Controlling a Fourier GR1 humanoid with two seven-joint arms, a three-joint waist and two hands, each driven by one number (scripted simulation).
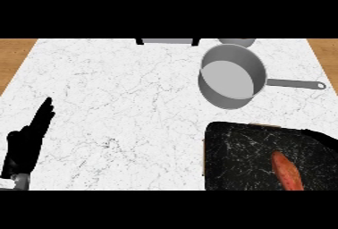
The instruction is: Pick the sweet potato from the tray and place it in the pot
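Note:
An orange sweet potato (288,171) lies lengthwise on a black marbled tray (241,156) at the lower right of the head view. A grey metal pot (230,76) with a long handle pointing right stands behind the tray, holding nothing. My left hand (27,138) rests at the lower left edge, fingers straight and pointing up, far from tray and pot. My right hand just shows at the right edge.
The white marble counter (125,98) spreads between my left hand and the tray. A grey object with black legs (167,41) and another grey vessel (236,42) peek in at the back edge. Wooden floor (13,58) shows beyond both sides.

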